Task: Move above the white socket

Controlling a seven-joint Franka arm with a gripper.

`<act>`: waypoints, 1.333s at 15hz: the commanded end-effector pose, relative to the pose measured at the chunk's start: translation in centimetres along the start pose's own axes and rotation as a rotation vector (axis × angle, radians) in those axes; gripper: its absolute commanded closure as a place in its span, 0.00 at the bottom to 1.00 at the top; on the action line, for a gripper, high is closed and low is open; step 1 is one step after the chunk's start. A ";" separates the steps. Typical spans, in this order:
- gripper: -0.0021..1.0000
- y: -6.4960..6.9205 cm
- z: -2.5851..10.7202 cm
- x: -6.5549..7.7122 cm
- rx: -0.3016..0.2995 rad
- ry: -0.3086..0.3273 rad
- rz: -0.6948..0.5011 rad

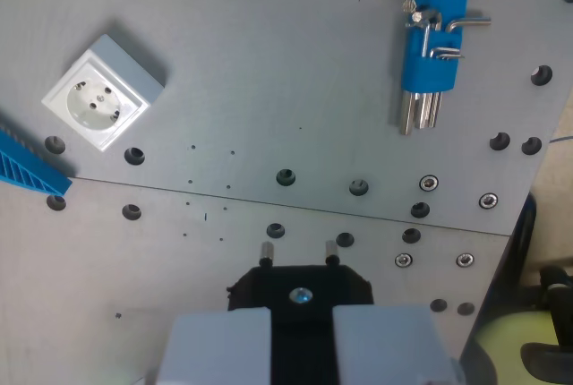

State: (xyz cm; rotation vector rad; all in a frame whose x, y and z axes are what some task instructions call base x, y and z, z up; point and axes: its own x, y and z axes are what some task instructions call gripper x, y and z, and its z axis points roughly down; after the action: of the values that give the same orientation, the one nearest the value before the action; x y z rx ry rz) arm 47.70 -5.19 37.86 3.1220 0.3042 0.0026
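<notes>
The white socket [103, 91] sits on the grey table [269, 63], well left of the blue hex-key holder [432, 31] — rigid, light plastic, graspable by its flat sides. The fingers [219, 349] clamp a black plug [300, 288].

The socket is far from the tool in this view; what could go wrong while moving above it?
1. The socket sits near the wrist view's upper left edge, while the tool is low and central. A sideways move might push it out of view.
2. The blue part lies right beside the socket. If the tool travels low, it could hit it.
3. The socket sits rotated on the plate, so centring on its face may be slightly off.
</notes>
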 end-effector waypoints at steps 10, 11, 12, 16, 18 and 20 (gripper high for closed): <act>1.00 -0.2 0.4 -0.1 -0.001 0.004 -0.030; 1.00 -0.3 0.5 -0.1 -0.001 0.007 -0.038; 1.00 -0.4 0.7 -0.2 -0.002 0.010 -0.047; 1.00 -0.8 1.5 -0.3 -0.005 0.034 -0.087; 1.00 -1.1 2.1 -0.4 -0.006 0.047 -0.113; 1.00 -1.5 2.8 -0.6 -0.008 0.060 -0.140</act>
State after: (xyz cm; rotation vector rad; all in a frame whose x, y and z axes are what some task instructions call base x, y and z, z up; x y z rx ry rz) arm 47.15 -4.02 35.85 3.1147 0.3845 -0.0383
